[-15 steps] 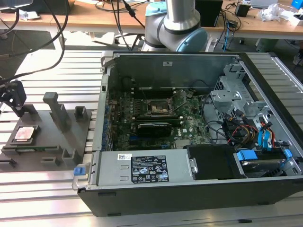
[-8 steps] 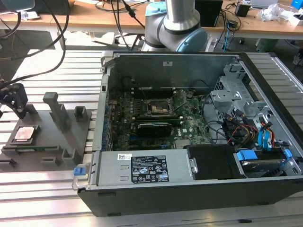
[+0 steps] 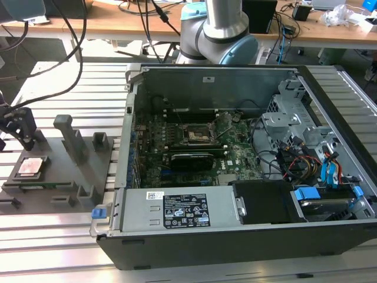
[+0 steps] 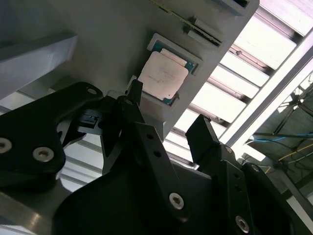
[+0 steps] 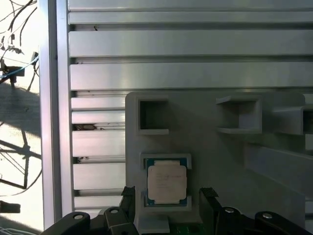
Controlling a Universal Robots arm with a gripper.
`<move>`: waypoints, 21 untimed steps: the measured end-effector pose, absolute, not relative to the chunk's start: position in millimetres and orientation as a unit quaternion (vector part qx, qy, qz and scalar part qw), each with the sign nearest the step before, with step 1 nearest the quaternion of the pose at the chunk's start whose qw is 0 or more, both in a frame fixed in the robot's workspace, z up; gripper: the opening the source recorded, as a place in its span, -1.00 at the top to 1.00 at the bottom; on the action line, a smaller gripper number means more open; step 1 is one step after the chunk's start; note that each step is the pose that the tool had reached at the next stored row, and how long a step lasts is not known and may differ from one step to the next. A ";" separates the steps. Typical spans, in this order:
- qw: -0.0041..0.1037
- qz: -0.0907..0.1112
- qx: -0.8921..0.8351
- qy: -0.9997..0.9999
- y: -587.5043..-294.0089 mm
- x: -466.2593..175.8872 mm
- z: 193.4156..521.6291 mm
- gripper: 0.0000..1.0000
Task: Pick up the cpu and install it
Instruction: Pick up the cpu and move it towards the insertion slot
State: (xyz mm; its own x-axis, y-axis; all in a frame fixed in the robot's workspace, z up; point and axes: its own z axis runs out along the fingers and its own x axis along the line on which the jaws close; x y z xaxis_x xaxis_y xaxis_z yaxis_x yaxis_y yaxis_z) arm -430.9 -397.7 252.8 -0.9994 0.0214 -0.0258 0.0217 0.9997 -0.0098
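The cpu (image 3: 30, 167) is a small square chip with a shiny pinkish-silver top. It lies flat in a recess at the left side of the grey fixture tray (image 3: 65, 177), at the exterior view's left. My black gripper (image 3: 22, 132) hangs just above and behind it. In both wrist views the cpu (image 4: 163, 75) (image 5: 167, 182) lies in line with the gap between the two fingers. The gripper (image 4: 168, 113) (image 5: 167, 199) is open and holds nothing, with one fingertip (image 5: 128, 196) off each side of the chip. The black socket frame (image 3: 197, 134) sits on the motherboard inside the case.
The open computer case (image 3: 235, 236) takes up the middle and the exterior view's right, with cables and drive bays inside. Upright pegs (image 3: 69, 137) stand on the fixture tray beside the gripper. Everything rests on a slotted aluminium table (image 3: 53, 242). The arm's base (image 3: 221, 29) rises behind the case.
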 end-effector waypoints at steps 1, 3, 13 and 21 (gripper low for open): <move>0.013 -0.005 0.011 1.000 -397.7 -430.9 251.9 -0.26; 0.013 -0.005 0.011 1.000 -397.7 -430.9 250.5 -0.26; 0.013 -0.005 0.011 1.000 -397.7 -430.9 238.4 -0.26; 0.013 -0.005 0.011 1.000 -397.6 -430.8 231.0 -0.26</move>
